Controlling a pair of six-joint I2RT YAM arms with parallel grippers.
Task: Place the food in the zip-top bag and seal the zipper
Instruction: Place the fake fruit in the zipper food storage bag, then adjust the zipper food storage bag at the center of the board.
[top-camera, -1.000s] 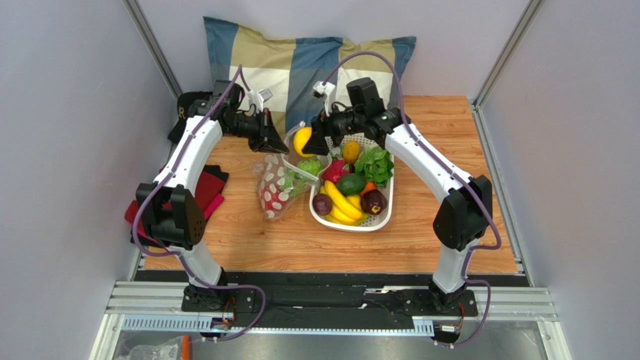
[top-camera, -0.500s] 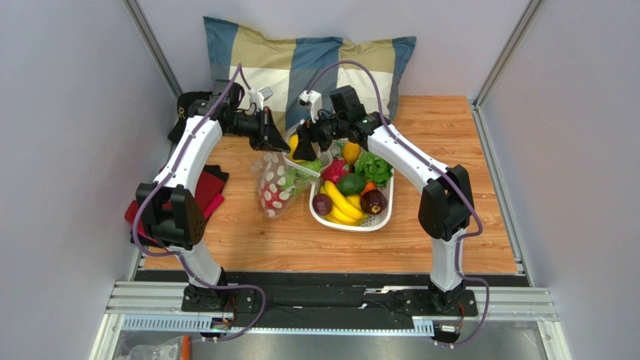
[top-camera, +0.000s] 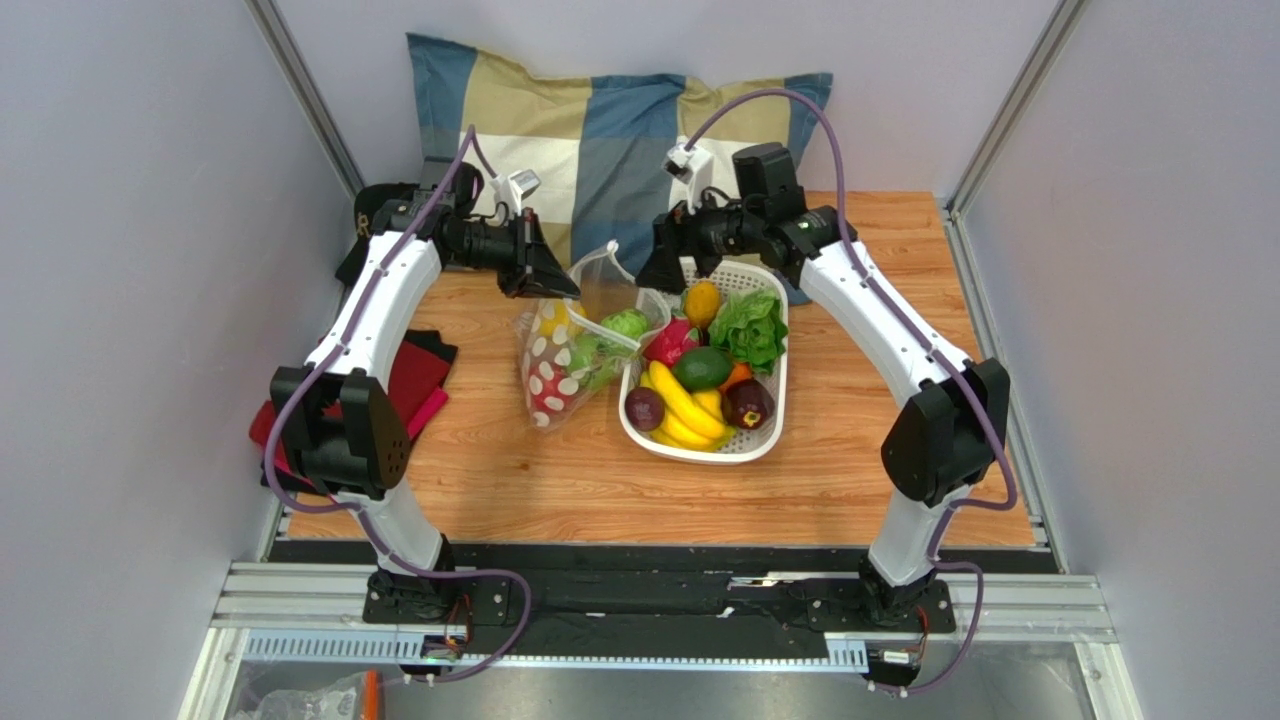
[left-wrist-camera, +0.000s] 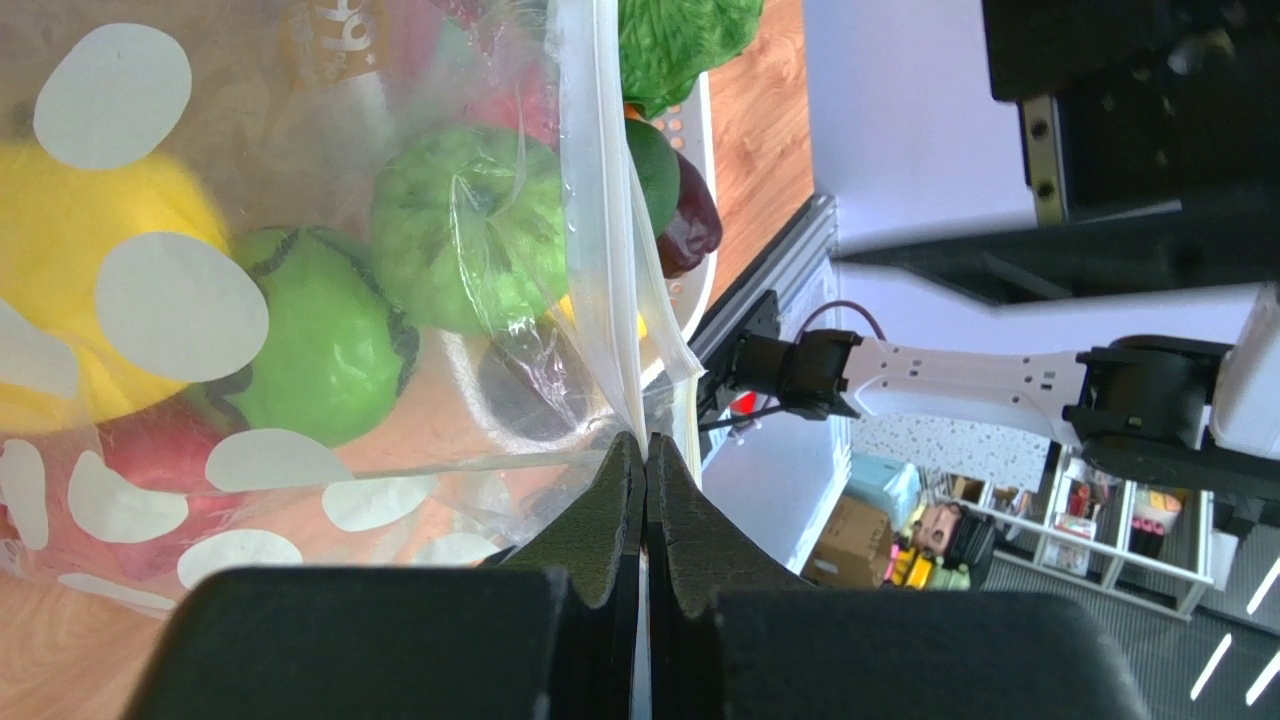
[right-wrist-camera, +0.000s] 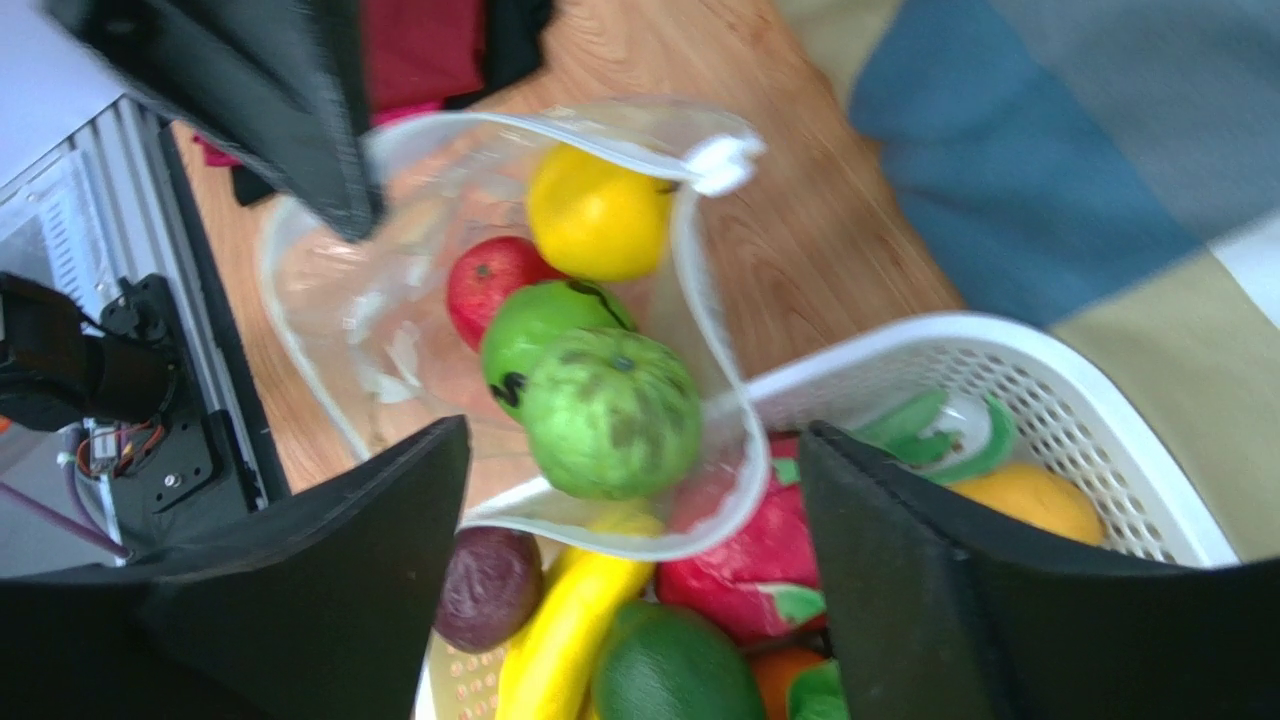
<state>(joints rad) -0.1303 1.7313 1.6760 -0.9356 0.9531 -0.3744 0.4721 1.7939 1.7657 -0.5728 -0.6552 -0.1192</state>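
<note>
The zip-top bag (top-camera: 559, 372) stands open left of the basket, white spots on its lower half. My left gripper (top-camera: 559, 285) is shut on the zipper (left-wrist-camera: 601, 225) at the bag's rim, holding the mouth up. Inside the bag lie a lemon (right-wrist-camera: 598, 218), a red apple (right-wrist-camera: 496, 278) and two round green fruits (right-wrist-camera: 613, 408). My right gripper (top-camera: 649, 278) hovers open and empty above the bag's mouth and the basket's far end. The lettuce (top-camera: 748, 330) lies in the basket.
The white slotted basket (top-camera: 759, 438) holds a banana (top-camera: 684, 405), an avocado (top-camera: 702, 368), dark purple fruits (top-camera: 747, 402) and other toy food. A checked pillow (top-camera: 601, 128) lies at the back. Red cloth (top-camera: 413, 383) sits by the left arm.
The right gripper carried the lemon over the bag, let it drop inside, then drew back to the right and opened wider. The left gripper kept its hold on the rim.
</note>
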